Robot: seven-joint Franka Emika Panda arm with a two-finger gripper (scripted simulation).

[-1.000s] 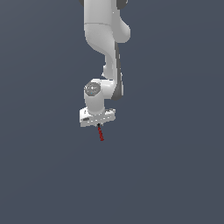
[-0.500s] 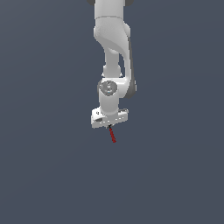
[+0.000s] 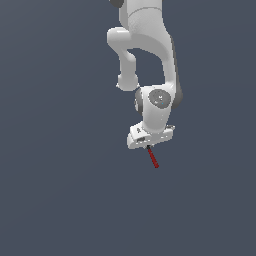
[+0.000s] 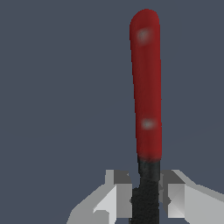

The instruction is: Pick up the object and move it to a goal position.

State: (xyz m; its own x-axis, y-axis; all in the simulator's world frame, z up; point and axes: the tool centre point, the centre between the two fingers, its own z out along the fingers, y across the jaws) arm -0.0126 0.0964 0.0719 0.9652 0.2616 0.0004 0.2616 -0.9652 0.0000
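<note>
The object is a thin red stick (image 3: 153, 158) with a black end. It hangs below my white gripper (image 3: 148, 145) and slants down toward the exterior view's right. In the wrist view the red shaft (image 4: 147, 87) runs away from the camera, and its black end (image 4: 147, 192) sits clamped between my two grey fingers (image 4: 119, 199). The gripper (image 4: 146, 197) is shut on the black end. The arm holds the stick in the air, with nothing under it.
The white arm (image 3: 145, 55) reaches down from the upper edge of the exterior view. Around it is only a flat, dark blue-grey background (image 3: 55, 190). No goal marker shows.
The arm has swung toward the exterior view's right, carrying the stick with it. The grip on the stick is unchanged.
</note>
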